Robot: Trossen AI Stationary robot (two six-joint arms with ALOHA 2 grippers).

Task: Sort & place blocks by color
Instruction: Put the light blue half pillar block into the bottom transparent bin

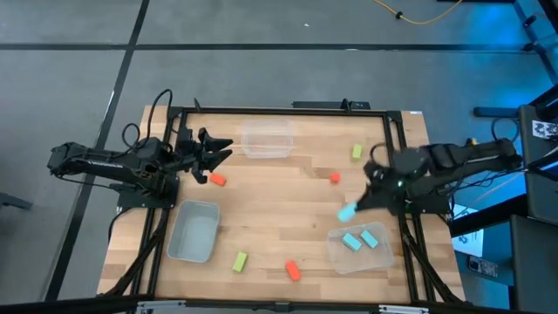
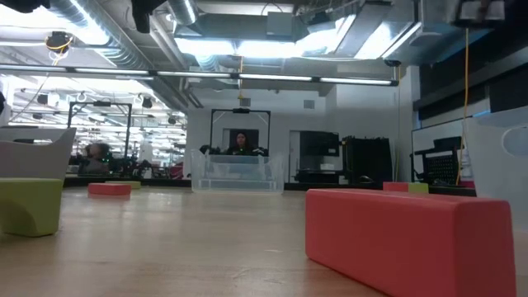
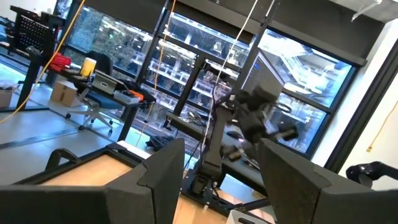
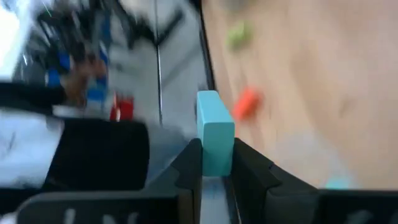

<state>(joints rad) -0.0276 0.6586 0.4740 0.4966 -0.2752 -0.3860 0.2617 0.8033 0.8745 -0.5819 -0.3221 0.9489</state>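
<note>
Cyan block (image 4: pixel 215 132) clamped in right gripper (image 1: pixel 350 210), just off the clear bin (image 1: pixel 335 253) w/ two cyan blocks (image 1: pixel 360 240); left gripper (image 1: pixel 220 150) open, empty, near orange-red block (image 1: pixel 217 180)

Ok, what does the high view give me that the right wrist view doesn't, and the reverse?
Only the high view shows the whole layout: the left end effector open near the table's far-left side, an empty grey bin, a clear bin at the far edge, and two cyan blocks already lying in the near-right bin. Only the right wrist view shows the grip up close: fingers clamped on either side of the block. Both show the right end effector holding a cyan block, plus loose orange-red and yellow-green blocks on the wood.
</note>
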